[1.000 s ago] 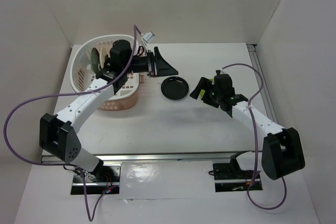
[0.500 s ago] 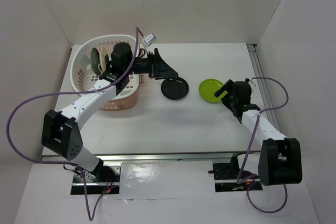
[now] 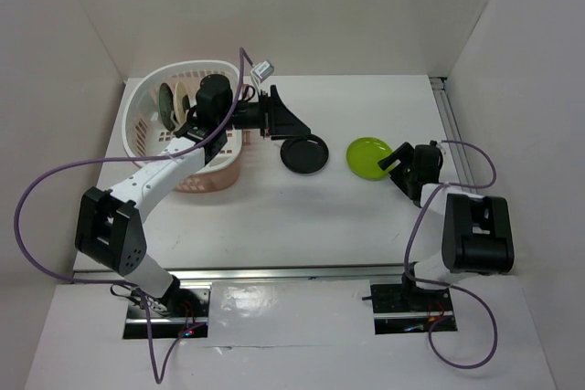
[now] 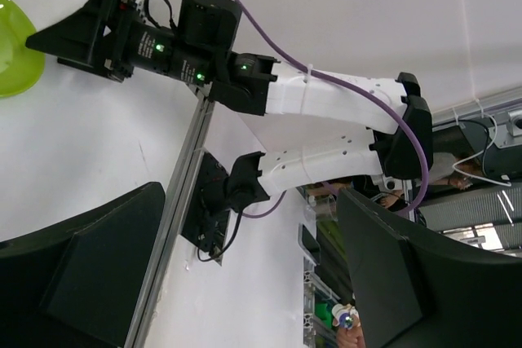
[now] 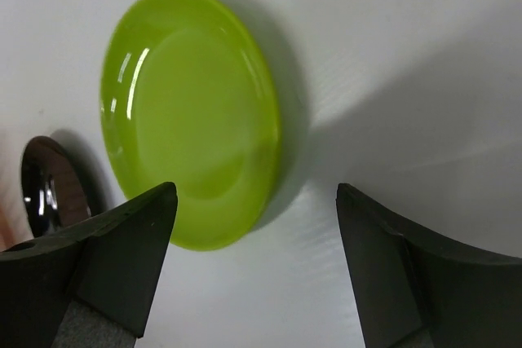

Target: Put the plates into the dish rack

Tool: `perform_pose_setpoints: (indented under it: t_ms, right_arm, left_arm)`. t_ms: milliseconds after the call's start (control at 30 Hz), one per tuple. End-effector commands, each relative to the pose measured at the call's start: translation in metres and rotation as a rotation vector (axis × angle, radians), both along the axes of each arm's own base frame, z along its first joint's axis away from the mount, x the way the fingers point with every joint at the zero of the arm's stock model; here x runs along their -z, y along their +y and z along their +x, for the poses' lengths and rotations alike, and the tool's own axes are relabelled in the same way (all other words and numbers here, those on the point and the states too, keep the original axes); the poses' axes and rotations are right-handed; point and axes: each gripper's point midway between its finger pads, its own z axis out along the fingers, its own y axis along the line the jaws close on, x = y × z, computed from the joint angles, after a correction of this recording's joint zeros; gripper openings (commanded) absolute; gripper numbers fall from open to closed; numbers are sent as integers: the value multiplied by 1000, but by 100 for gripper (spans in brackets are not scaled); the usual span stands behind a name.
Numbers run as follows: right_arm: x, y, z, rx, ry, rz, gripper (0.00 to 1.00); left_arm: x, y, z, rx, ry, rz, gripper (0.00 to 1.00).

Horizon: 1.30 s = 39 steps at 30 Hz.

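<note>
The lime green plate lies flat on the white table, with the glossy black plate to its left. In the right wrist view the green plate sits just ahead of my open right gripper, and the black plate shows at the left edge. From above, the right gripper is low at the green plate's right rim. My left gripper hovers open and empty just behind the black plate. The dish rack holds a dark plate and a cream plate on edge.
An aluminium rail runs along the table's right side. White walls close in the back and both sides. The left wrist view shows the folded right arm, the front rail and a sliver of the green plate.
The right arm has drawn back to the right and folded low, uncovering the green plate on the table. Its jaws have narrowed a little. The left arm has barely shifted.
</note>
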Motion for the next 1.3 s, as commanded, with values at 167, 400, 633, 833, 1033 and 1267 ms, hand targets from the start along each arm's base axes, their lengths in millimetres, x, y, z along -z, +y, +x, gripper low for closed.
perform_pose_setpoints:
  t_ms: [167,400,633,833,1033,1267]
  right_arm:
    - [23,2,16,-77,0,52,73]
    - [28,-3,14,-59,28,51,56]
    - [26,-8,14,-43,29,46,42]
    - [35,-12,14,-14,63,52,13]
    - [24,-15,29,17,53,72,0]
    - [-88,-23,64,58,-211,60,0]
  left_arm:
    - [-12,1,-2,19,-68,-12,100]
    - [-13,1,0,10,-82,1,100]
    - [-13,0,0,21,-81,-5,100]
    - [-13,0,0,21,-81,-5,100]
    - [-8,2,9,-22,-116,46,100]
    - [9,5,45,-169,-111,186,100]
